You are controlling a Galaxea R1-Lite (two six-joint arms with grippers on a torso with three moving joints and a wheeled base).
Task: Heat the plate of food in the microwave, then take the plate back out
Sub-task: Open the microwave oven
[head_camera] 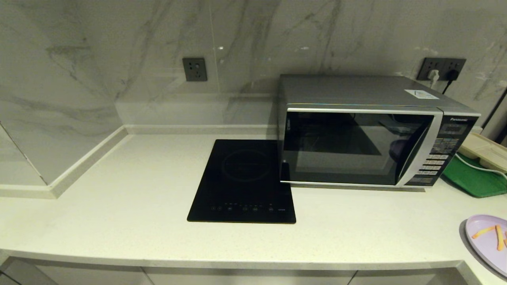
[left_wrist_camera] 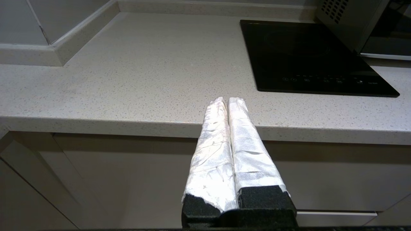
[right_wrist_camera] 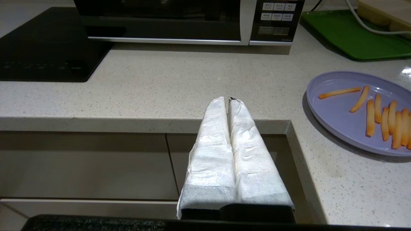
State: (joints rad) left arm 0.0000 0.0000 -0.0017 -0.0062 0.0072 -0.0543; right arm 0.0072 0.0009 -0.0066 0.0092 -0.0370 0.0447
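The silver microwave (head_camera: 364, 130) stands at the back right of the counter with its dark glass door closed; its lower front (right_wrist_camera: 179, 22) also shows in the right wrist view. The lilac plate of food (head_camera: 489, 241) lies at the counter's front right corner, with several orange fries on it (right_wrist_camera: 356, 112). My right gripper (right_wrist_camera: 227, 100) is shut and empty, held in front of the counter edge, left of the plate. My left gripper (left_wrist_camera: 227, 100) is also shut and empty, parked before the counter edge, left of the cooktop. Neither arm shows in the head view.
A flat black induction cooktop (head_camera: 243, 180) lies left of the microwave. A green tray (head_camera: 477, 178) with a beige box and a white cable sits right of the microwave. Wall sockets (head_camera: 443, 68) are behind. Cabinet fronts (right_wrist_camera: 86, 163) run below the counter.
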